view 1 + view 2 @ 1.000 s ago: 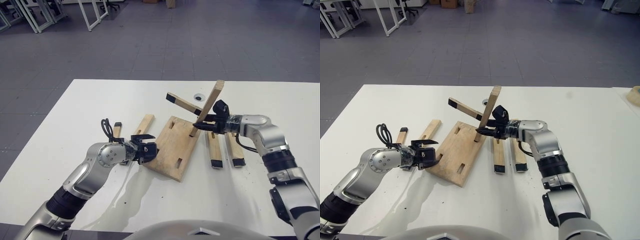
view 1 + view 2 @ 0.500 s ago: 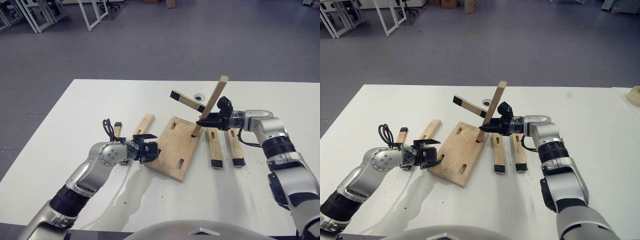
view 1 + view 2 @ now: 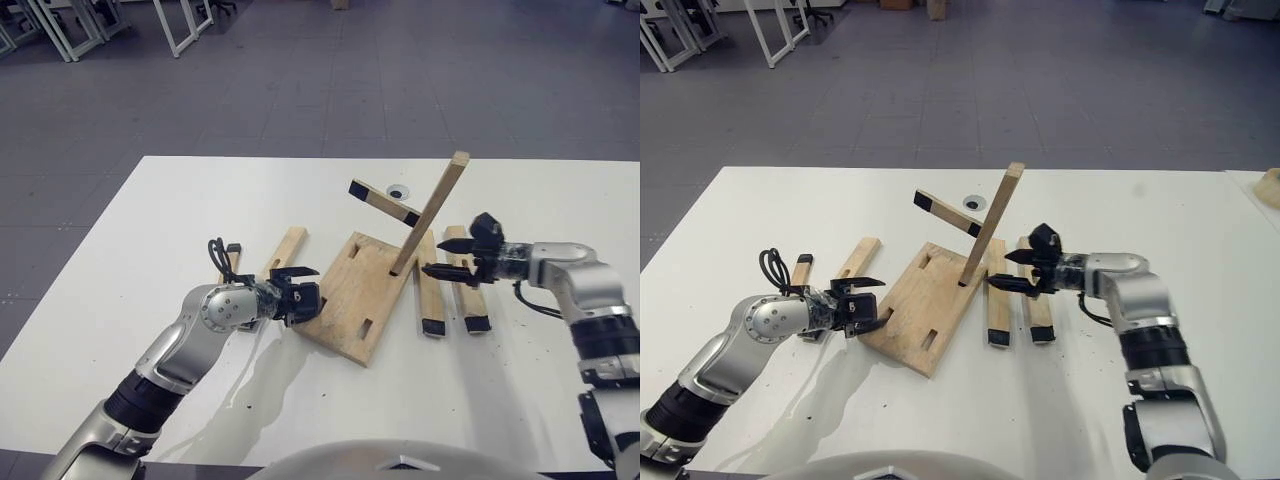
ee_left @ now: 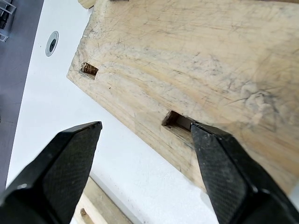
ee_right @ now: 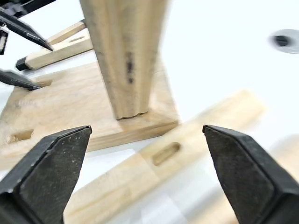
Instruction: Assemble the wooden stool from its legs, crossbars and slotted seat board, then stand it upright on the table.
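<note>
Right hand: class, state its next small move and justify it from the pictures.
Probably lift the open right hand up and away from the board: the tilted pale wooden leg already sits in the slotted wooden seat board, ungripped.

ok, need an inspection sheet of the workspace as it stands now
Surface: white table, a round port at the far side.
Job's things: slotted seat board lies on the table; one leg stands tilted in a slot, a black-tipped crossbar joined to it; two loose pieces right of the board, two more left.
Clutter: nothing seen.
Grippers: left gripper open at the board's left edge; right gripper open, apart from the leg.
Cables: black loop at the left wrist.
Surroundings: grey floor, white desk frames.
</note>
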`<control>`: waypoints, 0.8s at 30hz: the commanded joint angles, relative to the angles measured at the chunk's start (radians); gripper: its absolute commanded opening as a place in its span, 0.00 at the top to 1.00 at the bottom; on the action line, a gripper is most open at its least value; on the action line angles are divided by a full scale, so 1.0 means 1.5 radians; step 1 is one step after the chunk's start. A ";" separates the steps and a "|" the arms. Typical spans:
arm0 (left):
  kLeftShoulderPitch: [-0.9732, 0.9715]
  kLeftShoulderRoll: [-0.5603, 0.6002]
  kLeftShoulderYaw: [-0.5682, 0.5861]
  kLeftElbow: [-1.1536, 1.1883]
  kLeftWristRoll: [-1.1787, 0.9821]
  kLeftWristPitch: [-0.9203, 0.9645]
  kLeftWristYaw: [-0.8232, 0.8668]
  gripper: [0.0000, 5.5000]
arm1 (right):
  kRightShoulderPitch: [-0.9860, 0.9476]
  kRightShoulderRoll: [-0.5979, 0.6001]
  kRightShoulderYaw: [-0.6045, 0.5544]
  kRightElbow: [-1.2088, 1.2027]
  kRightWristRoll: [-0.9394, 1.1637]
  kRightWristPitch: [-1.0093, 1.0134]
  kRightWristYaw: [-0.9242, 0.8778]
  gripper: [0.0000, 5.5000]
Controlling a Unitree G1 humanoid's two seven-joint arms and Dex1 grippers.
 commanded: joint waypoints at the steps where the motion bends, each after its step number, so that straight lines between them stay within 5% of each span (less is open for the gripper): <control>1: 0.045 0.009 -0.026 0.012 0.004 0.012 -0.021 0.36 | -0.045 -0.028 -0.124 -0.064 0.050 0.042 -0.085 0.20; 5: 0.052 0.011 -0.021 0.010 0.001 0.013 -0.022 0.36 | -0.181 0.025 -0.217 -0.081 0.115 0.063 -0.219 0.20; 11: 0.045 0.010 -0.023 0.015 0.003 0.009 -0.025 0.36 | -0.288 0.159 -0.189 -0.142 0.193 0.119 -0.350 0.20; 19: 0.038 0.001 -0.028 0.018 0.007 0.012 -0.021 0.36 | -0.339 0.209 -0.125 -0.059 0.170 0.070 -0.360 0.20; 24: 0.040 0.003 -0.029 0.021 0.007 0.010 -0.020 0.36 | -0.430 0.216 -0.211 -0.055 0.236 -0.014 -0.362 0.20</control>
